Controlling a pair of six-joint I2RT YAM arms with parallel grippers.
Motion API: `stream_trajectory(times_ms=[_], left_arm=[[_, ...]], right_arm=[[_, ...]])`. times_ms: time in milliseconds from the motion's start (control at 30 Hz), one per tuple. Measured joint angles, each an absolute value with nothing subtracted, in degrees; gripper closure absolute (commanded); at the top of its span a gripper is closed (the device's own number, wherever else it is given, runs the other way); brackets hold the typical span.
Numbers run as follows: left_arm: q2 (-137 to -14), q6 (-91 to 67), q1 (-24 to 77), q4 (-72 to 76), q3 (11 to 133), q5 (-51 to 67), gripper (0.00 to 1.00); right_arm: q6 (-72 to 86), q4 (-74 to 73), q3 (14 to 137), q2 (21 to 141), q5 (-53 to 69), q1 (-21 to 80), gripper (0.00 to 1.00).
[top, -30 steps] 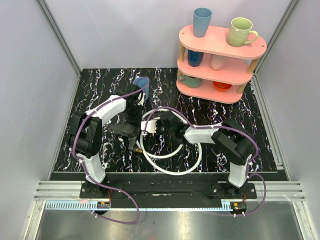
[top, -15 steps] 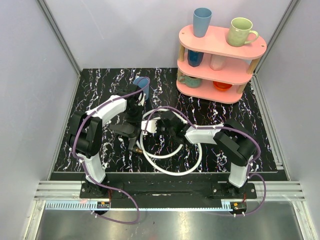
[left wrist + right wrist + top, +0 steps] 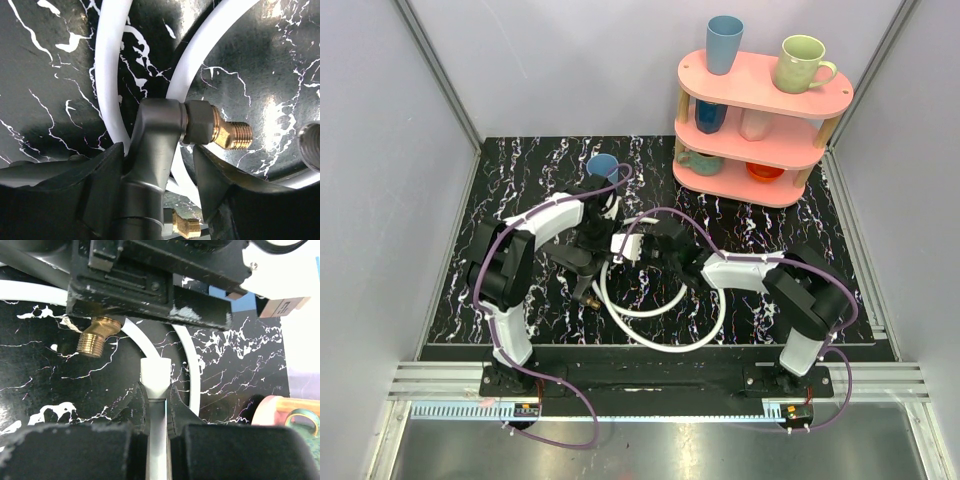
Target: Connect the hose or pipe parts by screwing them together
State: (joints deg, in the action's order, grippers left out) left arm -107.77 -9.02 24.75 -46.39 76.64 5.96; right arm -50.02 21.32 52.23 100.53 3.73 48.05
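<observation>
Nearby, blue cup [image 3: 603, 165] beyond white hose [image 3: 107, 75]

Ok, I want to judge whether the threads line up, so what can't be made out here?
Silver fitting: left wrist view, cut off by the right edge.
White hose tip in the right gripper: right wrist view, foreshortened, any fitting unclear.
Top view: fittings too small, under both grippers.
</observation>
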Motion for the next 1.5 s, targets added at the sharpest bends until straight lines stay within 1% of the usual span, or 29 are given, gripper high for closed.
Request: stream_trajectory(times_ms=[100, 133, 167, 233, 267, 367, 633, 1000, 1500], left_arm=[[-108.05, -7.92, 25.28, -46.33, 76.64, 6.00, 0.45], [-108.22, -7.53, 25.30, -46.24, 76.64, 5.98, 0.48], [-108.29, -7.03, 25.30, -46.26, 76.64, 5.89, 0.58], [-108.29, -5.43, 25.28, -46.52, 76.71, 5.06, 0.70], [-108.29, -4.91, 25.19, -46.65, 76.77, 4.75, 0.85], [-108.51, -5.37, 25.54, -46.81, 76.79, 4.25, 1.00], [-108.09, -6.55, 25.69, -46.78, 76.58, 3.73, 1.00], [-102.74, -10.59, 24.77, -46.44, 74.85, 1.78, 1.00], [-102.32, -11.03, 24.77, -46.13, 74.83, 1.74, 1.00]], right_arm=[[-49.82, 21.67, 51.94, 99.88, 3.68, 47.83, 1.00], [-49.71, 21.76, 51.83, 99.68, 3.68, 47.83, 1.00], [-49.63, 21.82, 51.70, 99.50, 3.70, 47.83, 1.00], [-49.58, 22.06, 51.48, 99.33, 3.68, 47.83, 1.00], [-49.58, 22.15, 51.40, 99.29, 3.68, 47.83, 1.00], [-49.50, 22.57, 51.03, 99.22, 3.68, 47.83, 1.00], [-48.80, 22.68, 50.76, 98.54, 4.99, 47.83, 1.00], [-50.15, 20.93, 50.92, 98.37, 10.02, 47.83, 1.00], [-53.36, 17.93, 53.21, 100.29, 11.66, 47.83, 1.00]])
